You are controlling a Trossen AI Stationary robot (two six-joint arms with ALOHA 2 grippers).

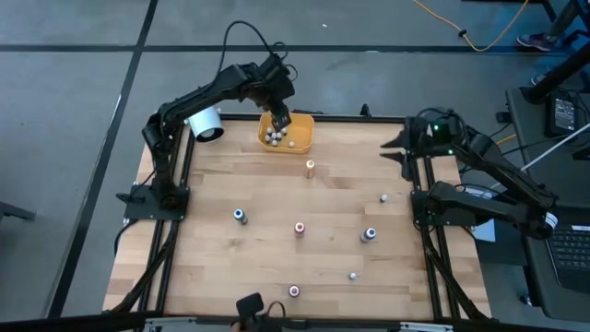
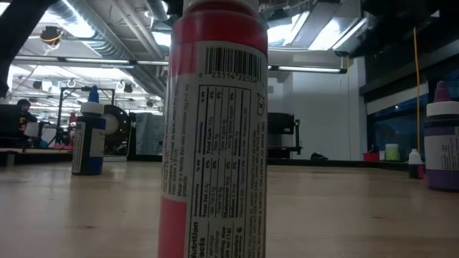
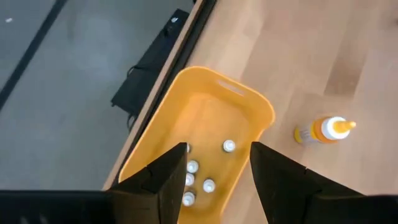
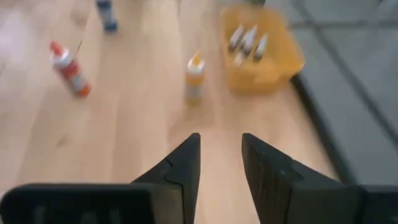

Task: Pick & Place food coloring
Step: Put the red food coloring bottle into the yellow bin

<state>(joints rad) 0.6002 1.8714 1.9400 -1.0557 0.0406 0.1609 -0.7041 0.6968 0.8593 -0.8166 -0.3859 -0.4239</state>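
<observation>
The left gripper [image 1: 279, 120] hangs over the yellow bin [image 3: 256, 104] at the table's far edge, its fingers [image 3: 171, 171] spread apart with nothing between them; several white-capped food coloring bottles [image 3: 229, 146] lie on the bin floor beneath. The drop looks done, so the next pick matters: I would lift straight up clear of the bin's rim before swinging out, then take the nearest one, the orange-capped bottle [image 1: 311, 166] standing just beside the bin, coming down over its cap with the jaws straddling the body. More bottles are scattered across the table [image 1: 212, 267]. The right gripper [image 1: 403, 152] is moving near the table's right edge, fingers parted and empty
</observation>
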